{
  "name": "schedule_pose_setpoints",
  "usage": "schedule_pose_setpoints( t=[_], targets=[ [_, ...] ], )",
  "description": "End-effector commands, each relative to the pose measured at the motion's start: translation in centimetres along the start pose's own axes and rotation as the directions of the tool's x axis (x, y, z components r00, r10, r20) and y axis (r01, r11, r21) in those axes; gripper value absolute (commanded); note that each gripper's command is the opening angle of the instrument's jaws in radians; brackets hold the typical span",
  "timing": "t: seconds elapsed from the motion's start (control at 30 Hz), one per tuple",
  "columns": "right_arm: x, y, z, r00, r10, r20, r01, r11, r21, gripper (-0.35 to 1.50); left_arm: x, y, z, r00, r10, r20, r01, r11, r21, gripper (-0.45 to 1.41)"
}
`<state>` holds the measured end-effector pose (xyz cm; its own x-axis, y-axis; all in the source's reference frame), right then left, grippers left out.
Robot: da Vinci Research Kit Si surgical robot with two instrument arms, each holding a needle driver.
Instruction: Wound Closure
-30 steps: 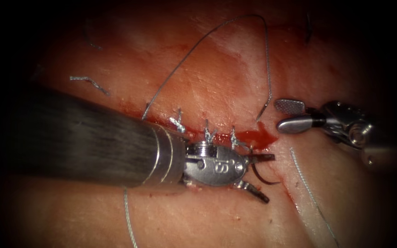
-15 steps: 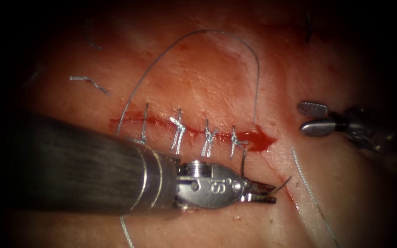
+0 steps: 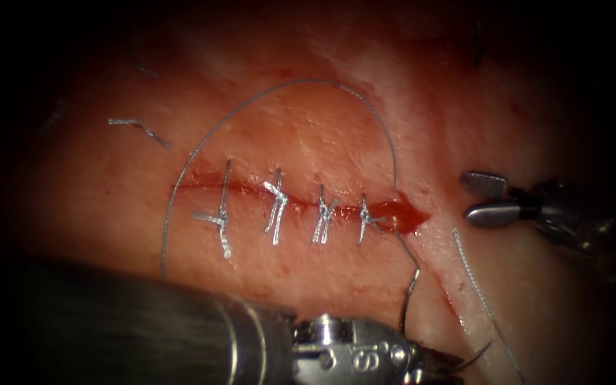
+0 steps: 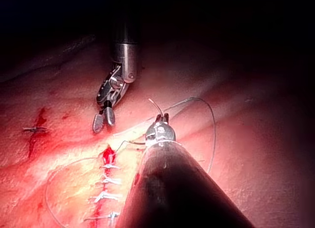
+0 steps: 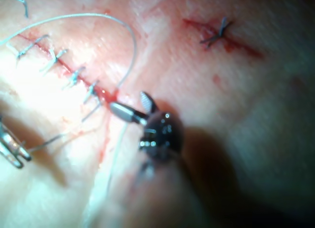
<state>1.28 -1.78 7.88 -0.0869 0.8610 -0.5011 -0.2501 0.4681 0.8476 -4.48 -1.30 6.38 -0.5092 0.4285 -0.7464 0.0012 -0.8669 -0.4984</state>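
My left tool (image 3: 436,363) sits below the cut's right end, jaws shut on the curved needle (image 3: 475,354). A short thin end of the needle sticks out past the jaws, free of the tissue. Thread (image 3: 409,285) runs from the needle up to the open right end of the cut (image 3: 402,214), where red fluid pools. From there it arcs in a wide loop (image 3: 308,82) above the cut. My right tool (image 3: 475,198) hovers right of the cut, jaws open and holding nothing. The left wrist view shows the left tool (image 4: 161,118) with the needle (image 4: 155,106). The right wrist view shows the right tool (image 5: 129,104).
Several tied stitches (image 3: 322,214) cross the cut (image 3: 251,189) in the tissue (image 3: 308,142). A cut end of thread (image 3: 137,127) lies at the upper left. A pale strand (image 3: 479,296) lies at the lower right. Another small stitched cut (image 5: 219,33) lies apart.
The left tool's jaws shut on the needle, drew it out of the tissue and moved down, pulling thread through; the loop above shrank. The right tool backed off to the right.
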Motion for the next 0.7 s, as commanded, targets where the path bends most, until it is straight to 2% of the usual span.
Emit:
schedule_pose_setpoints(
  t=[0.03,0.1,0.23,0.43,0.57,0.7],
  targets=[
    [-0.06,-0.03,0.03,1.0,0.003,0.026,-0.003,1.0,0.009,1.31,0.04,-0.07,0.01,0.999,0.04,-0.004,-0.04,0.999,0.014,-0.45],
    [-0.02,-0.06,-0.05,0.997,0.005,0.075,-0.005,1.0,-0.004,1.31,0.15,-0.28,-0.12,0.996,0.094,-0.008,-0.093,0.995,0.041,-0.45],
    [0.02,-0.05,-0.18,0.998,0.008,0.068,-0.007,1.0,-0.013,1.3,0.26,-0.66,-0.27,0.987,0.163,-0.004,-0.162,0.983,0.086,-0.45],
    [0.05,-0.05,-0.28,0.998,0.034,0.058,-0.032,0.999,-0.028,1.18,0.5,-1.25,-0.51,0.969,0.248,-0.021,-0.241,0.958,0.156,-0.45],
    [0.08,-0.1,-0.26,0.994,0.098,0.043,-0.097,0.995,-0.022,1.13,0.66,-1.44,-0.69,0.958,0.283,-0.039,-0.271,0.945,0.184,-0.45],
    [0.15,-0.17,-0.23,0.986,0.165,0.031,-0.165,0.986,-0.008,1.03,0.77,-1.46,-0.8,0.951,0.306,-0.051,-0.289,0.934,0.209,-0.45]
  ],
)
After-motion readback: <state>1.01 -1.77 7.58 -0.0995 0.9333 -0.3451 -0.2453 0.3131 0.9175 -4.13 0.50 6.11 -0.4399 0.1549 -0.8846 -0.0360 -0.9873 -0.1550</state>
